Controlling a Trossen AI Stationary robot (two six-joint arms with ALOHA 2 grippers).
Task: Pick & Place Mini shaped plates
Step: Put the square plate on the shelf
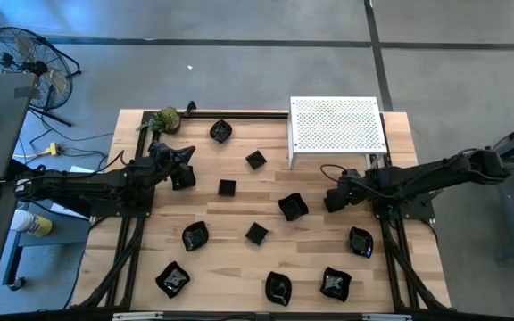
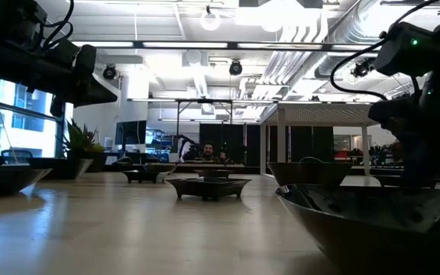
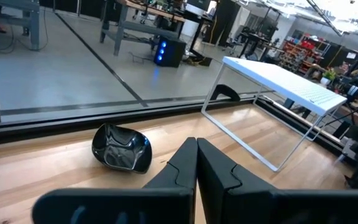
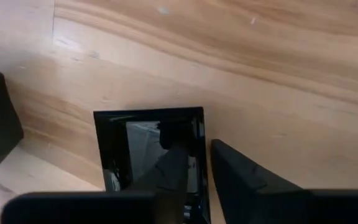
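1. From above, about a dozen small black plates (image 1: 256,233) lay scattered over the wooden table (image 1: 230,263). The white perforated rack (image 1: 337,125) at the far edge held none, so I judged the sorting barely begun, if the rack was the goal. The left gripper (image 1: 184,156) hung near the far left, close to the green leafy ball (image 1: 163,119). The right gripper (image 1: 333,198) sat low at mid-right, just beside a wavy plate (image 1: 293,207).

2. At table height, plates showed as dark silhouettes: a shallow one (image 2: 208,186) mid-table, a big rim (image 2: 373,210) up close. Both arms loomed above; a person sat far off behind.

3. Past the left wrist, its fingers (image 3: 185,163) were clamped together on nothing. A glossy rounded plate (image 3: 121,147) rested just ahead, with the rack (image 3: 284,78) beyond.

4. Past the right wrist, a square plate (image 4: 151,149) lay flat on the wood. One finger (image 4: 244,174) stood outside its edge, the other seemed inside, pinching the rim; it was not lifted.
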